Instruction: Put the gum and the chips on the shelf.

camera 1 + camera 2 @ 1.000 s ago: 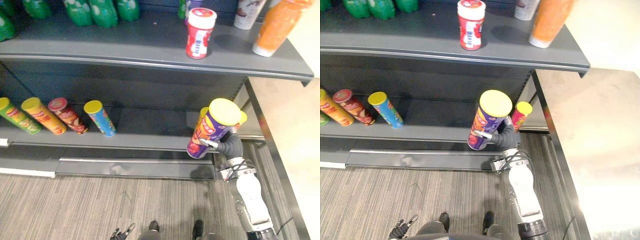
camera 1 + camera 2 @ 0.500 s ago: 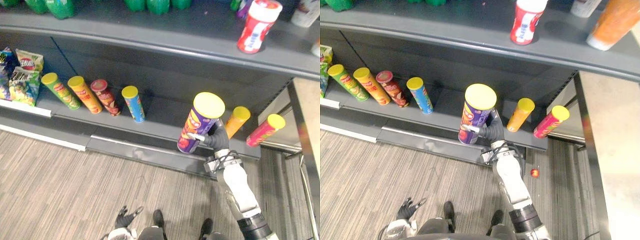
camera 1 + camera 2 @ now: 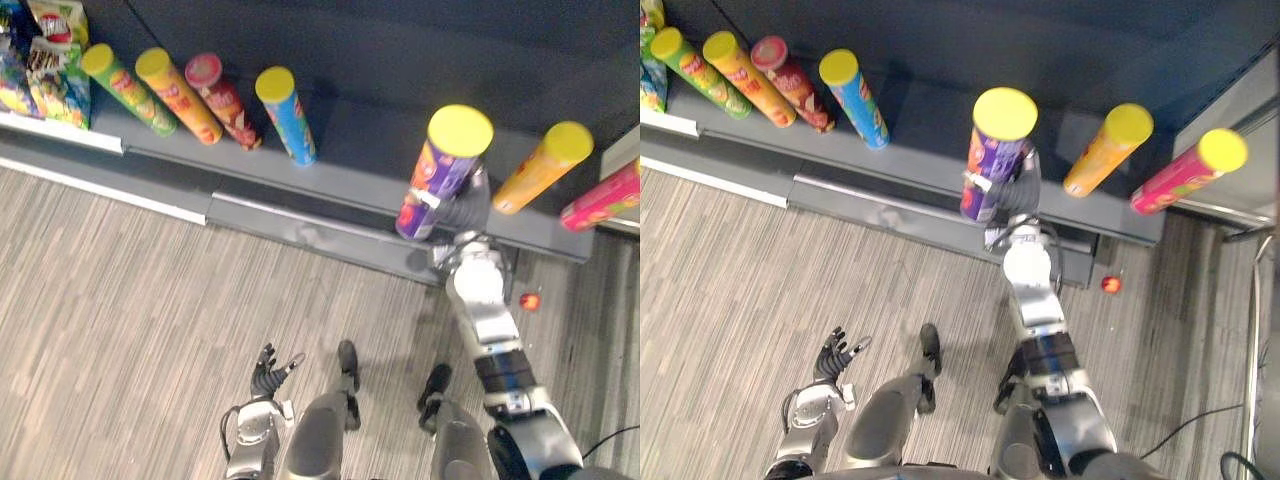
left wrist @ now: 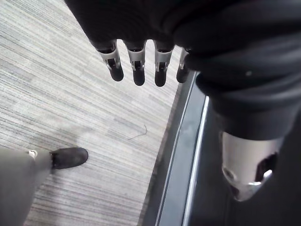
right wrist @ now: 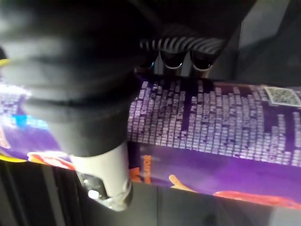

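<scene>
Centrally, right hand (image 3: 462, 212) clasped round upright purple chips can (image 3: 443, 170) with yellow lid, base at front edge of low grey shelf (image 3: 355, 150), orange can (image 3: 540, 170) just right, blue can (image 3: 288, 118) well left, left hand (image 3: 268, 368) empty, fingers loosely spread, low over striped floor (image 3: 120, 300).

"What is the floor like?"

"It is a grey carpet (image 3: 120, 300) with thin stripes, light and dark, side by side."

"What stands on it?"

"A long, dark grey shelf (image 3: 355, 155), low down near the floor. Behind it is a wall panel (image 3: 350, 40), dark blue, almost black."

"And under the shelf?"

"A grey kick board (image 3: 300, 235), a bit shiny, touching the carpet. On the left a white strip (image 3: 60, 132) runs along the shelf's front edge."

"Is it bright?"

"The carpet is bright. The back of the shelf is in shade."
</scene>
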Available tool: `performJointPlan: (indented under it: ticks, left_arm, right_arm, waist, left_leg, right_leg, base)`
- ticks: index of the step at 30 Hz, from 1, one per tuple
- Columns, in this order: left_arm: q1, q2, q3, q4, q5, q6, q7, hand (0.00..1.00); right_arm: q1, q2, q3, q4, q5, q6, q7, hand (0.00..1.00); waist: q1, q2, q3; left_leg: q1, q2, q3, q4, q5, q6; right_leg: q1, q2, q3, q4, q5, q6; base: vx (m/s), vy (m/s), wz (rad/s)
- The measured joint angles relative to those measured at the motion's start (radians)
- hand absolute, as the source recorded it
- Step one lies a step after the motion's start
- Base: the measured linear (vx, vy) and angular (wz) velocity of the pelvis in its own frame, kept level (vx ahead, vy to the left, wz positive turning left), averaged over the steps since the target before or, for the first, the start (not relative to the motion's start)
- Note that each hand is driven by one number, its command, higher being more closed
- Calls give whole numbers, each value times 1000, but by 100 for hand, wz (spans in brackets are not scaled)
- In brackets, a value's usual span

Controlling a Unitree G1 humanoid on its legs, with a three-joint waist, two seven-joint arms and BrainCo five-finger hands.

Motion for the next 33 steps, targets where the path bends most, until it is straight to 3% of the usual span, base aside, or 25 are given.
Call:
performJointPlan:
  ticks: [8,19,33]
  left_arm:
    - [-17,9,-28,-16,-7,-9,0,0]
    - [-46,11,-49,-39,-46,-29,-1,0]
    - [-62,12,-41,-49,-47,-29,0,0]
  right_arm:
    - [-231,-80,-85,162,-35,6,-88,100]
    - [-341,-101,-124,204,-34,9,-132,100]
    - [-378,-121,-124,173,-32,11,-124,100]
  waist:
    - [28,54,33]
    - [40,93,59]
    - [78,101,62]
  left_leg:
    - [-95,4,-7,44,7,2]
    - [-172,5,-37,64,29,-2]
    - [-222,-15,-91,39,72,-19]
  right_leg:
    - [-110,-19,5,86,-23,-17]
    - [-193,-38,-14,167,-60,-37]
    - [-254,-106,-85,319,-157,-55]
  base:
    - [-1,-37,4]
    - [15,-67,8]
    - [16,-91,21]
